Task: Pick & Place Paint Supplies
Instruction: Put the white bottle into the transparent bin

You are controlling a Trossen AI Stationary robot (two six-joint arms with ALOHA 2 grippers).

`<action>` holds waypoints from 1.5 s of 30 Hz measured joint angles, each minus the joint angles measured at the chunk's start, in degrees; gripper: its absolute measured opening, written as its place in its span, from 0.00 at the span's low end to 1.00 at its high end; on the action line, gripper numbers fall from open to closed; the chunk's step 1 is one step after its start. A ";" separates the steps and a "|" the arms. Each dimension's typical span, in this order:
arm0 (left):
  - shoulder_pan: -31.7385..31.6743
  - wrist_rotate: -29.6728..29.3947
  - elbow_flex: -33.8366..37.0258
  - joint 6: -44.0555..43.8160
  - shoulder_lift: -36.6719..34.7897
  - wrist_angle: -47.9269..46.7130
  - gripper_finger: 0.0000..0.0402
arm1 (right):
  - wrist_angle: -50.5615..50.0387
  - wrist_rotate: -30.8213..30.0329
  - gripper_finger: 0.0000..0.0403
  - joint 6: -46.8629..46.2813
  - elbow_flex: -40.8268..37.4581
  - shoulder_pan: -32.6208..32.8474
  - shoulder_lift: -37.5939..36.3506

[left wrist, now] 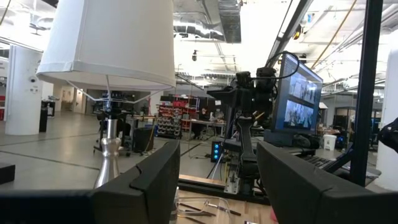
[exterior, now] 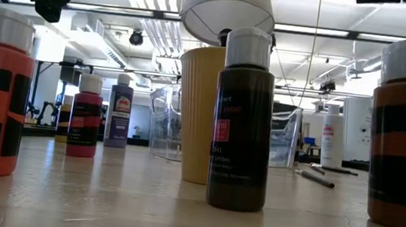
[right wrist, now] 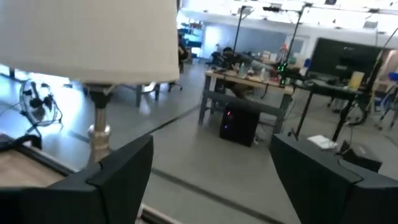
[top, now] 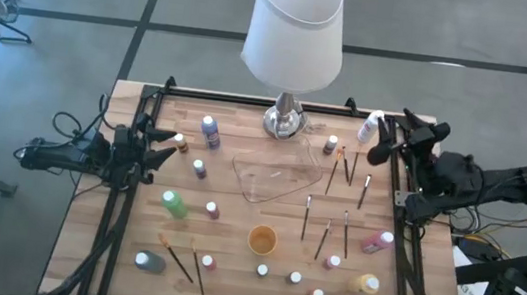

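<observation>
The wooden table (top: 229, 264) carries the paint supplies scattered around a clear plastic tray (top: 275, 179) near its middle, and a white-shaded lamp (top: 295, 41) stands at the table's 12 o'clock edge. Taking the tray as the clock's centre in the high view, a purple bottle (top: 210, 131) stands at 10 o'clock, a small pink one (top: 199, 169) at 9 o'clock, and a green bottle (top: 174, 203) with a pink one (top: 211, 210) beside it at 8 o'clock. A grey bottle (top: 150, 262) stands far out at 7 o'clock, near two brushes (top: 187, 262). An orange cup (top: 262, 239) sits at 6 o'clock, with several small bottles in a loose row beyond it toward the near edge. A yellow bottle (top: 367, 283) stands at 5 o'clock and a pink bottle (top: 377, 242) at 4 o'clock. Thin dark brushes (top: 326, 231) lie between 3 and 5 o'clock, and more brushes (top: 347, 165) at 2 o'clock beside a small dark bottle (top: 330, 145). A white bottle (top: 370, 127) stands at 2 o'clock, close to the right gripper.

The left gripper (top: 165, 146) hangs over the table's 9 o'clock edge, its jaws spread and holding nothing. The right gripper (top: 393, 135) is near the 2 o'clock corner, raised, with jaws spread and empty; its wrist view looks past the lampshade into the room
</observation>
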State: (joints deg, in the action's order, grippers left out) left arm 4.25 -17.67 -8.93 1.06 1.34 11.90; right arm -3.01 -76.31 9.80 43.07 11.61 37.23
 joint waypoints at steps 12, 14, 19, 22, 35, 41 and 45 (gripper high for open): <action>0.00 0.00 -0.01 0.00 -0.01 -0.02 0.54 | -21.22 15.29 0.74 -22.69 -0.17 -7.38 3.23; -0.02 0.00 -0.01 -0.01 -0.01 -0.02 0.54 | -21.60 18.72 0.75 -24.38 -0.15 -10.33 3.32; -0.01 0.00 -0.01 -0.01 -0.02 -0.02 0.54 | -26.06 29.73 0.77 -28.94 -0.15 -20.11 4.00; -0.01 0.00 -0.01 0.00 -0.01 -0.02 0.54 | -28.68 33.98 0.76 -30.65 -0.15 -27.15 4.39; 0.00 0.00 0.00 -0.01 0.00 -0.17 0.54 | -33.63 50.12 0.74 -29.16 1.34 -50.46 11.46; 0.00 0.00 0.00 -0.01 -0.01 -0.26 0.54 | -33.77 52.42 0.80 -29.32 3.58 -53.78 17.83; 0.00 0.00 0.00 0.00 -0.02 -0.29 0.54 | -34.78 52.33 0.82 -30.60 5.80 -55.32 22.23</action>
State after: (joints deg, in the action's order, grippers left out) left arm 4.25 -17.67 -8.93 1.06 1.33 11.61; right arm -37.79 -23.98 -20.80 48.87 -43.71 59.46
